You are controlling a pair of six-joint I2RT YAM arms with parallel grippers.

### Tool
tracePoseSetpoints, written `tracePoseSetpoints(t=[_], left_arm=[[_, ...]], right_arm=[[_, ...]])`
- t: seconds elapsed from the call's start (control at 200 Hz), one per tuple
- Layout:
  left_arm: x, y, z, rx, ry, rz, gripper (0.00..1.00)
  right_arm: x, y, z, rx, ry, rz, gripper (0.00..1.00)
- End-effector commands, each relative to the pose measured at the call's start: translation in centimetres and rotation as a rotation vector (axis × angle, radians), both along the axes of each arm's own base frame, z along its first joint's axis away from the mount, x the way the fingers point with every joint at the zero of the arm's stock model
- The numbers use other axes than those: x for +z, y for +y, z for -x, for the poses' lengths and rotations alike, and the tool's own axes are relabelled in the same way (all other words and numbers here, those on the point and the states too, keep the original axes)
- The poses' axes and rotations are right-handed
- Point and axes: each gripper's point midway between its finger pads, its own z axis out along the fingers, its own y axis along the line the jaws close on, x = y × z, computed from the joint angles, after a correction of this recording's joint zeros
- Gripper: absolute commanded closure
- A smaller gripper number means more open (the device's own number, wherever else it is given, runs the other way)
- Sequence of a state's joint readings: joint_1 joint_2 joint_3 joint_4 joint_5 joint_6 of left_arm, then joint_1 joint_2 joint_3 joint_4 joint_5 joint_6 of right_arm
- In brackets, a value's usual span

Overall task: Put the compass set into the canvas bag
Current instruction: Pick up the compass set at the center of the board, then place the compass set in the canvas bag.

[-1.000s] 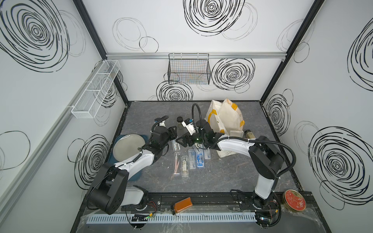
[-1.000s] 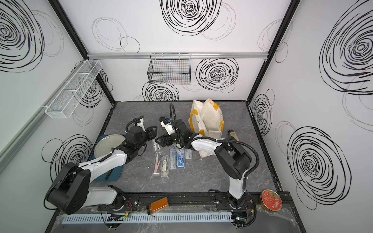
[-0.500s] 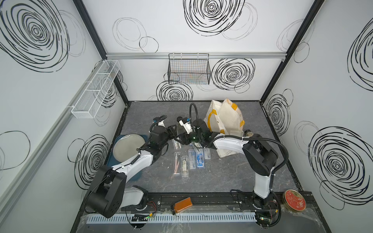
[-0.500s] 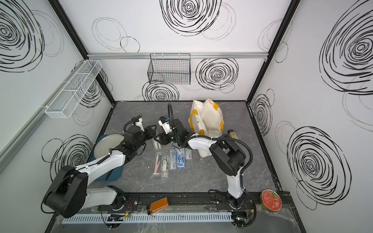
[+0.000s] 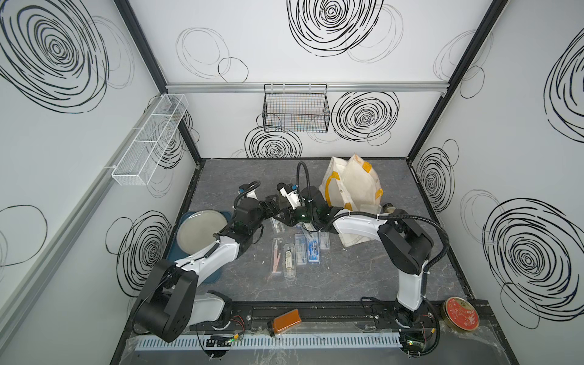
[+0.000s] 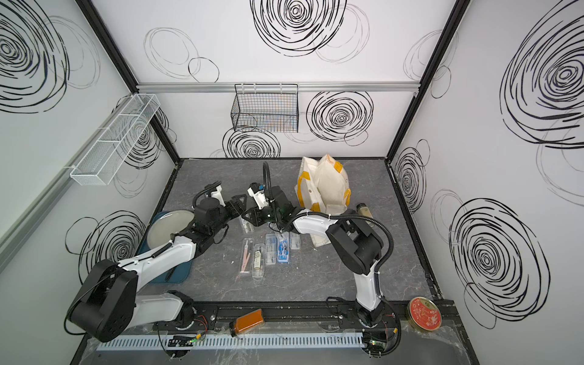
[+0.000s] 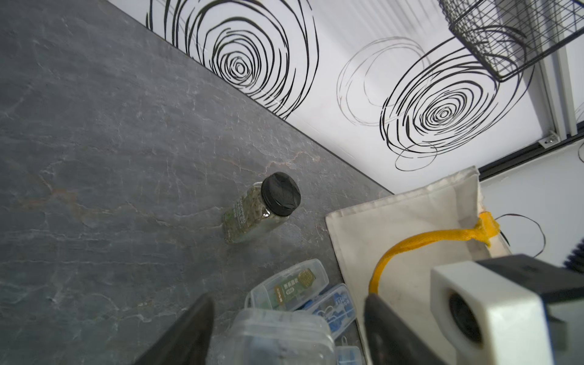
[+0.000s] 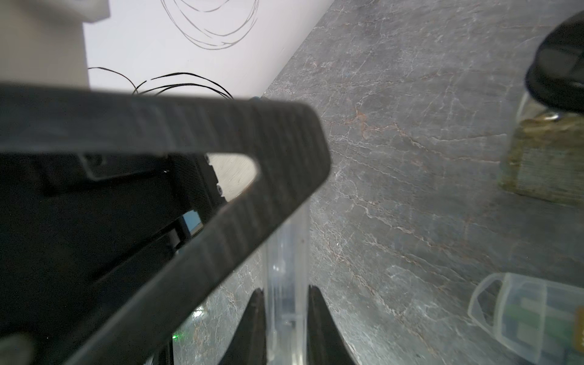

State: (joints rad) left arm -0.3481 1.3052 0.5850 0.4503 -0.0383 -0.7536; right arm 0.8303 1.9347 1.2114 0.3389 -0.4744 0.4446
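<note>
Grey marbled tabletop (image 5: 347, 278) inside a white cell printed with black swirls; two arms meet over its middle.

Change noted: a moment ago the left gripper (image 7: 286, 303) was about half open and the right gripper (image 8: 285, 294) mostly open. Now the left stands wide, its fingers well apart and clamping nothing, and the right is pressed tight on the compass set (image 8: 286, 252).

Reading: a hand-over, by the look of it just completed. The item now belongs to the arm that lies nearer the canvas bag (image 5: 354, 189).

Item, compass set:
- Long, narrow case of clear plastic.
- Pinched across its thin sides at one end, the rest running straight out ahead of the right fingertips towards a finger of the left gripper.
- In a top view the compass set (image 5: 276, 225) shows pale, between the two grippers.
- Contents too blurred to list.
- Clear of the table or resting on it: cannot tell.

Destination, canvas bag: cream cloth with yellow-orange straps, slumped behind the right gripper on its wrist side. Whether its mouth gapes cannot be told.

Outstanding: the carry back to the bag and the drop inside, neither yet done.

Also present: spare cases (image 5: 297, 252) in a row just beside the right gripper; spice jar (image 7: 262, 208) ahead of the left fingertips, apart from them
</note>
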Motion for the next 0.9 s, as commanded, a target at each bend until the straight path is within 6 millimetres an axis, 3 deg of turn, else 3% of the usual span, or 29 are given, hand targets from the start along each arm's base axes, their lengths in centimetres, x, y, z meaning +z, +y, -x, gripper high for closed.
tracePoseSetpoints(t=[0.0,0.185,0.4,0.65,0.816,0.896], left_arm=[[1.9,0.9,-0.1,0.019,-0.07,0.032,0.01],[3.3,2.3,1.1,0.042,-0.119,0.034,0.01],[4.4,2.4,3.3,0.01,-0.175,0.014,0.01],[2.6,2.4,4.8,-0.01,-0.107,-0.116,0.01],[1.2,2.1,4.7,-0.007,-0.07,-0.136,0.01],[1.0,1.8,4.6,-0.012,-0.067,-0.133,0.01]], right_arm=[[1.6,0.5,-0.8,-0.017,-0.046,-0.013,0.83],[3.9,-0.4,-2.5,-0.07,-0.103,0.023,0.85],[9.1,-3.1,-5.3,-0.154,-0.216,0.049,0.86],[15.9,-9.8,-9.6,-0.322,-0.244,0.047,0.87],[18.6,-15.7,-12.1,-0.481,-0.291,0.1,0.87],[19.0,-18.6,-12.8,-0.555,-0.304,0.122,0.87]])
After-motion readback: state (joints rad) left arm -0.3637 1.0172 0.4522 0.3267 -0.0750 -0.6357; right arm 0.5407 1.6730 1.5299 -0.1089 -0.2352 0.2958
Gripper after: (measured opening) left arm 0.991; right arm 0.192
